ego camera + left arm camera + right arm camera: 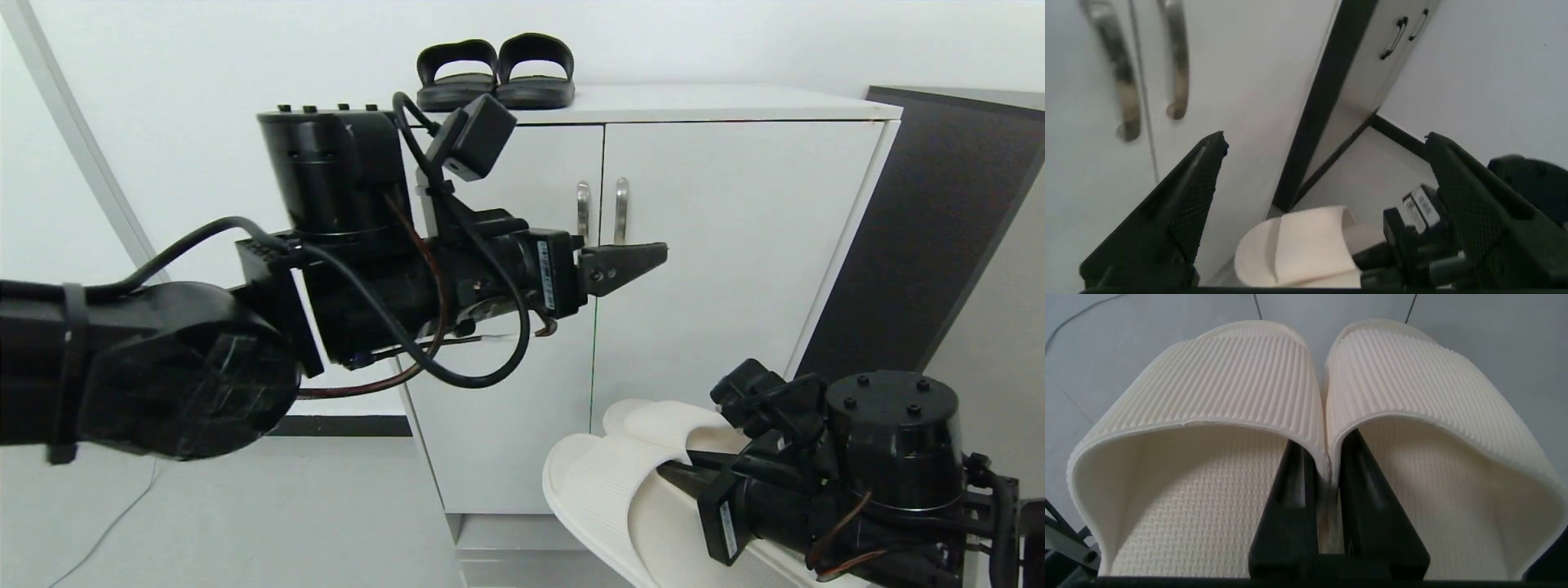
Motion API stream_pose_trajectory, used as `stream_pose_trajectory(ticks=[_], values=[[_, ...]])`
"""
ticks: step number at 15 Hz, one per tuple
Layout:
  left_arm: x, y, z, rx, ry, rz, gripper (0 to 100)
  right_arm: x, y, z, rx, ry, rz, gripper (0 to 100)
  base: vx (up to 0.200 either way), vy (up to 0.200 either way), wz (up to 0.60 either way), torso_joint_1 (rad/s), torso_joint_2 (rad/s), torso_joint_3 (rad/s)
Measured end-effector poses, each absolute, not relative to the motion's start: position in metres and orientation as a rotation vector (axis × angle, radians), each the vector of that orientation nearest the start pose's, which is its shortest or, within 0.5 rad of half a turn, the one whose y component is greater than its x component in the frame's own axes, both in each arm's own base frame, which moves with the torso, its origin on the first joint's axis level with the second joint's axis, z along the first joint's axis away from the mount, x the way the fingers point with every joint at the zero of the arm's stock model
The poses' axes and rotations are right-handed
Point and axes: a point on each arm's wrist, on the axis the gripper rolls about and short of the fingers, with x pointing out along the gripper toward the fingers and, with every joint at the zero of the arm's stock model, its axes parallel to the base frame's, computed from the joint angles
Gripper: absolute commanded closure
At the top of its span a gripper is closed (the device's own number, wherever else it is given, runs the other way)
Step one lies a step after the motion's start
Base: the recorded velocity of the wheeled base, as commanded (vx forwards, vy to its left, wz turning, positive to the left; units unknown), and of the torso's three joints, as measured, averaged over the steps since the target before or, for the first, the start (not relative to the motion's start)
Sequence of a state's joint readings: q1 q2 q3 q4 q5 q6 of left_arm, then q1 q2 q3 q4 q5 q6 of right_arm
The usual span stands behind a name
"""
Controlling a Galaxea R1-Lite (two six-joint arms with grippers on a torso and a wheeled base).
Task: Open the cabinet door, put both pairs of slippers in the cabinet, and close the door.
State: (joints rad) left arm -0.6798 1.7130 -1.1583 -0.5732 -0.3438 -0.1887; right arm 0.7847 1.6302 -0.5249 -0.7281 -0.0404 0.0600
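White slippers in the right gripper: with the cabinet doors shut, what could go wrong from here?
1. The white slippers hang low in front of the right door; if that door swings out, it may strike them.
2. The right gripper pinches only the slippers' inner edges, so a knock could free one.
3. The two handles stand close together; the open left gripper might catch the wrong one or both.
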Motion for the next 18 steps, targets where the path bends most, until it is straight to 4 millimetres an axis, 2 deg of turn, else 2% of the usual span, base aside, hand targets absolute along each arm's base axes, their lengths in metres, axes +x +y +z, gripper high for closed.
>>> stream_pose_trajectory(ticks=[5,11,18], values=[[0.275,-0.237,0.284,-0.270,0.141,-1.168,0,0.186,0.180,0.139,-0.096,0.376,0.713,100,0.000,0.000,0.00,0.000,0.00,0.000],[0.299,-0.252,0.273,-0.271,0.131,-1.076,0,0.187,0.180,0.137,-0.099,0.385,0.709,100,0.000,0.000,0.00,0.000,0.00,0.000],[0.325,-0.248,0.269,-0.274,0.126,-0.974,0,0.188,0.181,0.134,-0.105,0.395,0.709,100,0.000,0.000,0.00,0.000,0.00,0.000]])
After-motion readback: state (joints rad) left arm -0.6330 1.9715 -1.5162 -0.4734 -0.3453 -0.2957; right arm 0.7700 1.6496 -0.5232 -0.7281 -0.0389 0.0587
